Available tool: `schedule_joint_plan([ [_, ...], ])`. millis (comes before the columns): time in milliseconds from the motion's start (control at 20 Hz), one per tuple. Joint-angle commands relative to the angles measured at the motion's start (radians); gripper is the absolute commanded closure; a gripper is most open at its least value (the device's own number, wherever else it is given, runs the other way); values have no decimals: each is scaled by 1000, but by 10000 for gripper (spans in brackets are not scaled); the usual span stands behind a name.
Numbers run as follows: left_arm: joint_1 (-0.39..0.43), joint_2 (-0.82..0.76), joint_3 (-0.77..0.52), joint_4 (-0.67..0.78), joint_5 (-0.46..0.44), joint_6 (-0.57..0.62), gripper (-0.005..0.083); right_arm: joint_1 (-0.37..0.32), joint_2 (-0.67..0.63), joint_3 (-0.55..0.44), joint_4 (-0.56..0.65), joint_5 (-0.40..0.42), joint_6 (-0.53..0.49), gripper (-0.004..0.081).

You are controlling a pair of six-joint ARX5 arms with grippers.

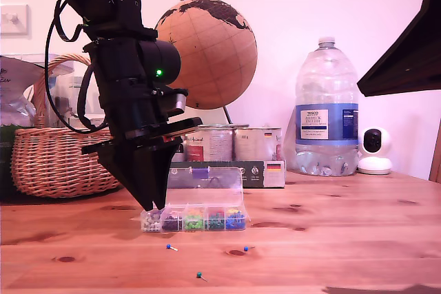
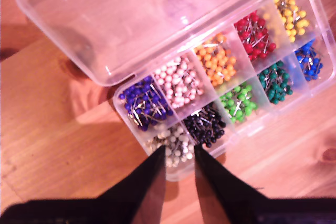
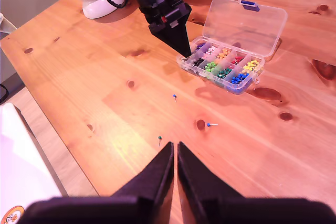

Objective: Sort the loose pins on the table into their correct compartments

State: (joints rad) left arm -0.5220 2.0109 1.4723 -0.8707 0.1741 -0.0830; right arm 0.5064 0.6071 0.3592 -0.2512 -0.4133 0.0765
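Observation:
A clear plastic box (image 1: 195, 218) stands on the table (image 1: 344, 239) with its lid (image 2: 147, 19) swung back. Its compartments hold sorted heaps of pins; the white heap (image 2: 176, 142) lies at one end. My first gripper (image 2: 179, 153) hovers right above that white heap, narrowly open, with nothing visible between its fingers. Three loose pins lie in front of the box: a blue one (image 1: 168, 246), another blue one (image 1: 246, 247) and a dark green one (image 1: 199, 275). My second gripper (image 3: 175, 148) is shut and empty, high above the green pin (image 3: 159, 139).
A wicker basket (image 1: 55, 163) stands at the exterior view's left. Behind the box are a globe (image 1: 207, 46), tins (image 1: 227, 142), a large water bottle (image 1: 326, 111) and a small white camera (image 1: 374, 151). A dark arm part (image 1: 406, 46) hangs at the exterior view's upper right.

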Motion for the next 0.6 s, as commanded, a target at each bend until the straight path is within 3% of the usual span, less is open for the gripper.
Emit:
schedule_joint_plan([
  [0,0,1,-11,-16,2,4,745,5,5,16,5,-7,-6,780],
  [50,0,-10,-11,-24,2,4,791,5,5,16,5,-7,-6,780],
  [300,-1,-90,-11,0,2,4,797,5,5,84,0,2,2,780],
  [400,-1,-129,-11,-3,2,4,797,3,5,110,-1,78,0,780],
  [550,-2,-200,-11,2,2,5,797,3,8,114,-19,122,0,780],
])
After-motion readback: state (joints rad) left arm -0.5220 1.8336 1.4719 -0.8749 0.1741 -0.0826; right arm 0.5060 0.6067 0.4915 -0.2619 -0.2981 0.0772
